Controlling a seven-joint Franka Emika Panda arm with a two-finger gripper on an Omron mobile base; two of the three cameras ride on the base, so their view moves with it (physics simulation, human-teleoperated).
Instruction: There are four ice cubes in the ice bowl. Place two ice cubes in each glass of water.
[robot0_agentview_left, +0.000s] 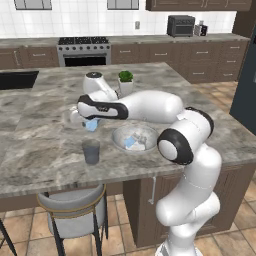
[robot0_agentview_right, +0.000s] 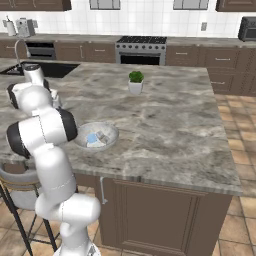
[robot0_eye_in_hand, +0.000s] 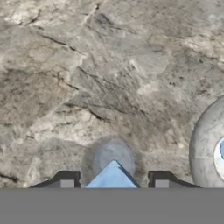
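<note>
My hand (robot0_eye_in_hand: 113, 186) held one ice cube (robot0_eye_in_hand: 113, 178) between its fingertips, partly closed around it. A glass of water (robot0_eye_in_hand: 111, 159) stood on the counter (robot0_eye_in_hand: 87, 65) directly below the cube, so the release was a straight drop. The ice bowl (robot0_eye_in_hand: 205, 148) sat just beside it.

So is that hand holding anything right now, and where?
Looks like an ice cube, pale blue, sits between the hand's two fingertips, above a glass. Whether they actually pinch its sides cannot be told.
</note>
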